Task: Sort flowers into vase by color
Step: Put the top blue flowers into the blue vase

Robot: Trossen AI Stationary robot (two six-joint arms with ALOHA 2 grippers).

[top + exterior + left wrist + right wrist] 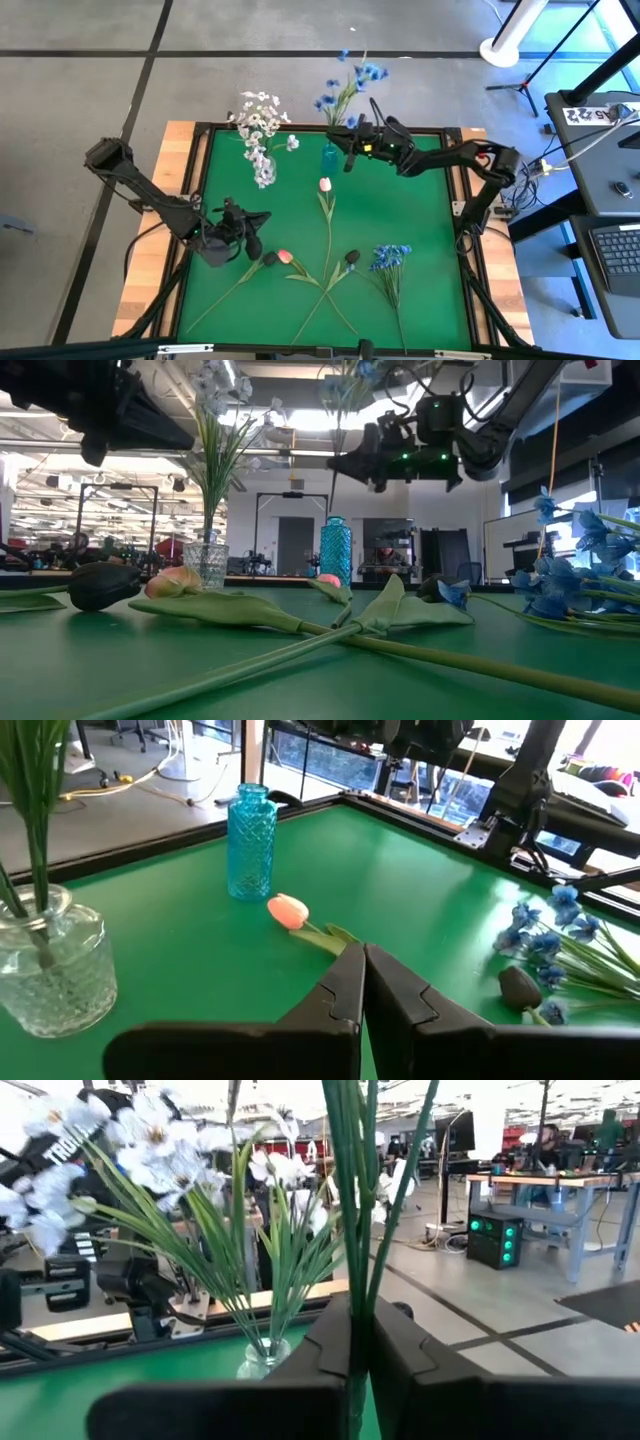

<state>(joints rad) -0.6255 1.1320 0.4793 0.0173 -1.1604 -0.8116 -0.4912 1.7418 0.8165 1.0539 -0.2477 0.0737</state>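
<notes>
My right gripper is at the far edge, above the blue glass vase, shut on a spray of blue flowers. White flowers stand with their stems in a clear glass vase. Flat on the green mat lie a pink tulip, a second pink tulip, two dark tulips and another blue spray. My left gripper is shut with nothing between its fingers, just left of the nearer dark tulip. My right gripper pinches the blue spray's green stems between its two fingers, below the blossoms. The fingers come in about level from the table's right and lie across the stems. The spray stands upright, its thin lower stem reaching down to the blue vase's mouth.
A black frame borders the green mat, with wooden table edges outside it. The tulips' long stems and leaves cross near the front middle. Bare mat lies between the vases and the tulips at the left.
</notes>
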